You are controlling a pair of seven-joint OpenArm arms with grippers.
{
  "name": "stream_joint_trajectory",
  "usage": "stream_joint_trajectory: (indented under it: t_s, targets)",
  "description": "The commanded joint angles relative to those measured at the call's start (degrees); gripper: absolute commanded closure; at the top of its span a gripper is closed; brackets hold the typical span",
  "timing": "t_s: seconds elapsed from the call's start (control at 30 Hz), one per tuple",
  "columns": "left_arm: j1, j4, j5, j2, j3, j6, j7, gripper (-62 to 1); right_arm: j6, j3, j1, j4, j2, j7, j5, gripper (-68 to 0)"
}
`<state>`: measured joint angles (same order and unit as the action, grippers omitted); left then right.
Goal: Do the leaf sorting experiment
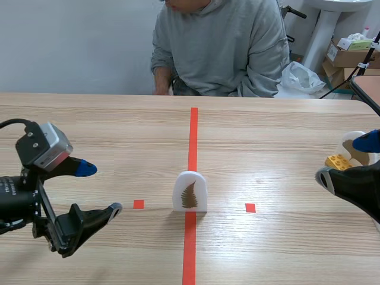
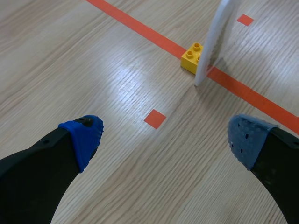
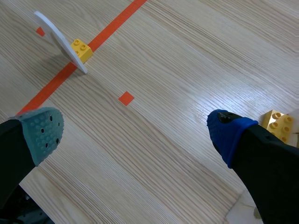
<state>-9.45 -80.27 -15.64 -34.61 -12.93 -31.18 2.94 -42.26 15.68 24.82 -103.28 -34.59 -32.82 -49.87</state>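
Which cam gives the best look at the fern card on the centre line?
Scene view: the fern card faces the camera, print clear. Left wrist view shows it edge-on beside a yellow brick; right wrist view shows a slanted sliver, no print.

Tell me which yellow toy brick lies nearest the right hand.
The yellow studded plastic brick right beside the right hand, by its blue pad. The other yellow brick sits far ahead, against the upright white fern card on the centre tape line.
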Motion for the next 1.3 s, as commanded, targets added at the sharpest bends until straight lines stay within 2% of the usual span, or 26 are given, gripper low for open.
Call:
stream_joint_trajectory:
  t_s: [0.0,0.27,0.57,0.73,0.83,0.9,0.97,1.03,1.17,1.27]
  targets:
    - [1.44,-0.28,-0.79,0.15,-1.51,-0.11,-0.81,-56.7,-0.46,0.74,-0.07,-0.07,-0.13,1.31,-0.07,-63.8]
    - [9.11,5.79,-0.76,1.6,-10.95,0.39,-1.66,-56.7,-0.46,0.74,-0.04,-0.07,-0.13,1.7,0.26,-63.8]
    - [16.74,15.08,-0.74,8.39,-16.39,0.59,-2.14,-56.7,-0.46,0.74,-0.04,-0.07,-0.11,2.14,0.26,-63.8]
    - [19.67,19.71,1.75,12.33,-19.39,0.66,-3.63,-56.6,-0.46,0.74,-0.04,-0.07,0.02,2.32,0.35,-63.8]
    - [20.7,21.55,1.99,14.58,-20.65,1.88,-3.82,-56.6,-0.46,0.74,-0.04,-0.07,0.04,2.36,0.42,-63.8]
    - [21.07,22.64,2.6,16.13,-20.94,2.6,-4.07,-56.6,-0.46,0.74,-0.04,-0.07,0.04,2.36,0.42,-63.8]
    - [21.27,23.54,4.81,17.64,-20.94,3.82,-4.85,-56.6,-0.46,0.74,-0.04,-0.07,0.04,2.36,0.42,-63.8]
    - [21.55,24.5,5.01,18.84,-21.05,4.76,-5.09,-56.6,-0.46,0.74,-0.04,-0.07,0.04,2.36,0.44,-63.8]
    - [21.88,26.05,6.8,20.55,-21.14,4.94,-6.08,-56.5,-0.46,0.74,-0.04,-0.07,0.07,2.56,0.5,-63.8]
    - [21.84,26.43,7.39,20.83,-21.14,4.94,-6.14,-50.5,-0.46,0.74,-0.07,-0.07,0.33,2.6,0.68,-63.8]
